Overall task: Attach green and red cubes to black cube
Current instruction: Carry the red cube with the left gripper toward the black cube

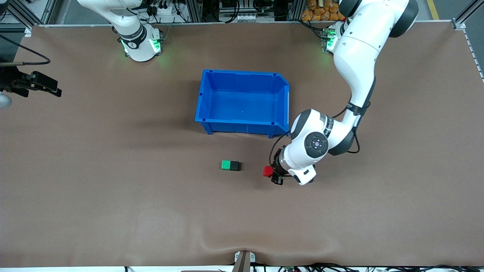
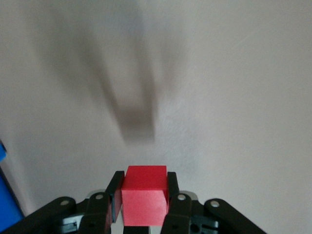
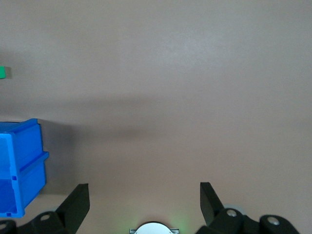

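Observation:
The green cube (image 1: 226,165) sits on the table touching the black cube (image 1: 235,165), nearer to the front camera than the blue bin. My left gripper (image 1: 271,174) is shut on the red cube (image 1: 267,171), low over the table, toward the left arm's end from the black cube with a gap between them. In the left wrist view the red cube (image 2: 144,199) sits between the fingers of the left gripper (image 2: 144,187). My right gripper (image 1: 56,90) waits open and empty at the right arm's end; it also shows in the right wrist view (image 3: 145,187), as does the green cube (image 3: 2,72).
The blue bin (image 1: 242,126) stands empty in the middle of the table, farther from the front camera than the cubes; its corner shows in the right wrist view (image 3: 19,165). The brown mat is smooth near the front edge (image 1: 227,241).

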`<move>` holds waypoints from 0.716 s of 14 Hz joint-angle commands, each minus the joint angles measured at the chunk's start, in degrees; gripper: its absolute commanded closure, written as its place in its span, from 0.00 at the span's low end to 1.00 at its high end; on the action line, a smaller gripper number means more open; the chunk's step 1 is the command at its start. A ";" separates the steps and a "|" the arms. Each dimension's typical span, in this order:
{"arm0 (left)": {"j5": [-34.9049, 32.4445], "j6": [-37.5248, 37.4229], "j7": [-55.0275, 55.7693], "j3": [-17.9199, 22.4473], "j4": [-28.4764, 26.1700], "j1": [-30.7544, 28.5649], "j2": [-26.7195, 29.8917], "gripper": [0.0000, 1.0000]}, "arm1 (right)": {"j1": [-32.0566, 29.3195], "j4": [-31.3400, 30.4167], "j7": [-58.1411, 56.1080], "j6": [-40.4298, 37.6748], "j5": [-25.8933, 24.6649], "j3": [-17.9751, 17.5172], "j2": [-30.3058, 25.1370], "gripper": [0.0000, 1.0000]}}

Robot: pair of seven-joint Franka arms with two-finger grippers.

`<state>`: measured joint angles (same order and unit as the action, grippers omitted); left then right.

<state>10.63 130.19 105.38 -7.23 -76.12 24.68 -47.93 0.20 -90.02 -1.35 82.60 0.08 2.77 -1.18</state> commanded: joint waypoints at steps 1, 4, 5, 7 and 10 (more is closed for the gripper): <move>3.86 2.69 3.33 0.20 2.82 2.20 -2.25 1.00 | -0.28 -2.09 1.52 2.20 -1.14 0.30 -1.45 0.00; 4.75 4.46 5.88 0.37 5.01 4.41 -4.97 1.00 | -0.46 -1.83 2.40 1.78 -0.17 0.48 -1.80 0.00; 4.75 4.46 6.93 0.37 6.41 4.50 -5.85 1.00 | -1.33 -1.74 2.67 1.51 -0.17 0.56 -1.80 0.00; 4.75 4.46 7.47 0.55 7.39 5.29 -7.00 1.00 | -3.26 -0.95 2.67 1.60 -0.08 0.57 -1.45 0.00; 4.67 4.55 7.91 1.86 8.18 7.48 -8.50 1.00 | -3.45 -0.51 2.67 1.77 1.41 0.57 -1.28 0.00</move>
<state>14.51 134.82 112.02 -7.06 -70.76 30.18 -54.41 -2.29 -90.36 0.52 84.41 0.38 4.12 -1.38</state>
